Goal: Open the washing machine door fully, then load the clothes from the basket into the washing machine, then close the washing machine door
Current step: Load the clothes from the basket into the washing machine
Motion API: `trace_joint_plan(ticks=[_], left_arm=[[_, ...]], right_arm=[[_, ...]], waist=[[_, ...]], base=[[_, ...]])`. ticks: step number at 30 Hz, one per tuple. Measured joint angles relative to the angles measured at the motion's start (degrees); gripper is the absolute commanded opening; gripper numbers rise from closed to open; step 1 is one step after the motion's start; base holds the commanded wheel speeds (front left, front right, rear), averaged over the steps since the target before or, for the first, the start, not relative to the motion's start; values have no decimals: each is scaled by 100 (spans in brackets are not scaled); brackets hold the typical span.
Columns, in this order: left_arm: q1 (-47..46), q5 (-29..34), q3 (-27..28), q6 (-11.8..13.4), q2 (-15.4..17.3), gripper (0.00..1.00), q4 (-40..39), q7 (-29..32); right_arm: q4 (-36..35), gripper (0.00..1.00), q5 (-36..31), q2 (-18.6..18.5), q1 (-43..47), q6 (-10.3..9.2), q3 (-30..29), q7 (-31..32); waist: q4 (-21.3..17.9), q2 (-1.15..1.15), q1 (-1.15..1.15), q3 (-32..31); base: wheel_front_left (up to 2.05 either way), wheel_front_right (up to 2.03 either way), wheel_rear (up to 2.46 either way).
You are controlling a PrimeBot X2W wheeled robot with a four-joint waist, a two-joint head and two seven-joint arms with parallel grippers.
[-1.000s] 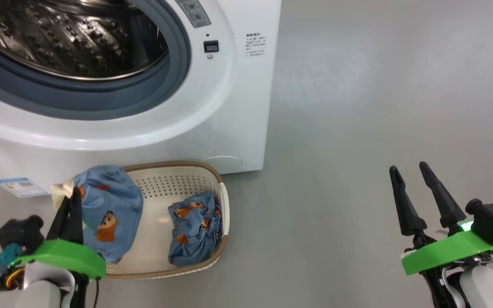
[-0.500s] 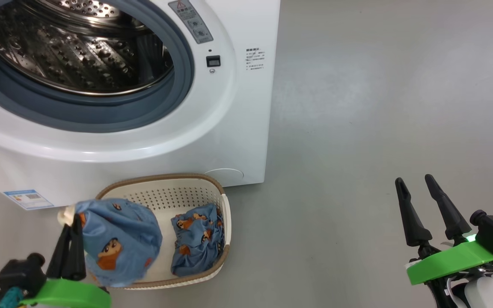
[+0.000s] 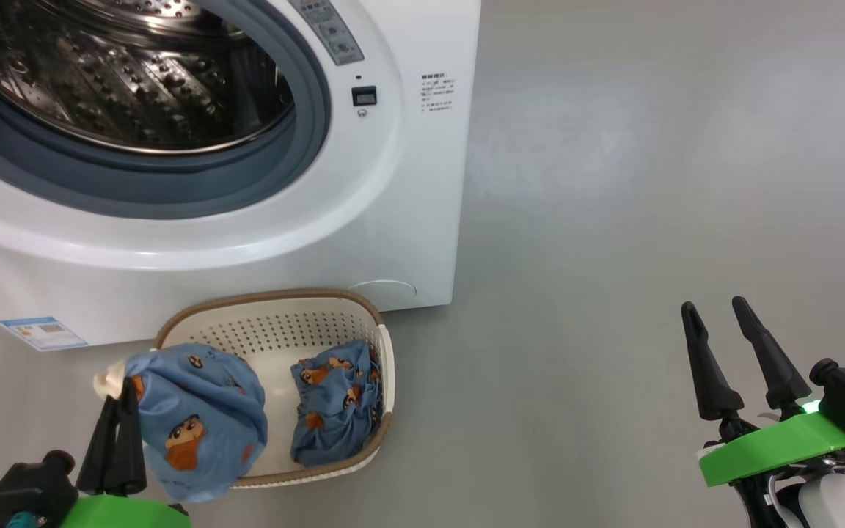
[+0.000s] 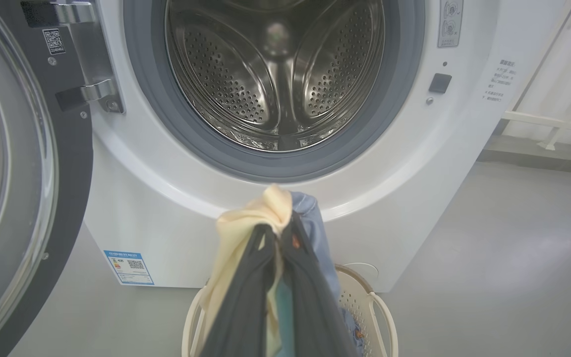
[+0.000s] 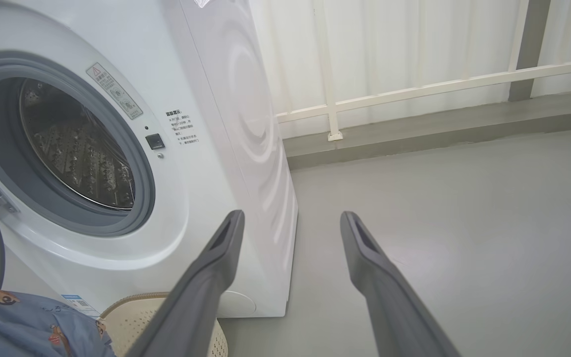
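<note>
Left gripper (image 3: 120, 390), clamped tight on a blue-and-cream bundle of clothes (image 3: 199, 425), has drawn it back over the basket (image 3: 268, 297) near-left rim, leaving one blue piece (image 3: 338, 411) inside to fetch; right gripper (image 3: 713, 305) stands wide open, empty.

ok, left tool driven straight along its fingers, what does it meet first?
Probably the washing machine, on its white front just below the grey gasket, rather than the open drum; depth is hard to judge. The left tool is shut on the clothes.
</note>
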Motion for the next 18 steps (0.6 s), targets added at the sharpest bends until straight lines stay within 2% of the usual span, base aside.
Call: trace_joint_plan(ticks=[7, 18], left_arm=[[-179, -5, 105, 0, -18, 0, -7, 0], [-1582, 0, 58, 0, 86, 0, 13, -1]], right_arm=[[-57, 100, 0, 32, -5, 0, -30, 0], [-113, 100, 0, 140, -194, 0, -48, 0]], waist=[[-30, 0, 0, 207], [-73, 0, 0, 718]], base=[[0, 0, 0], [0, 0, 0]])
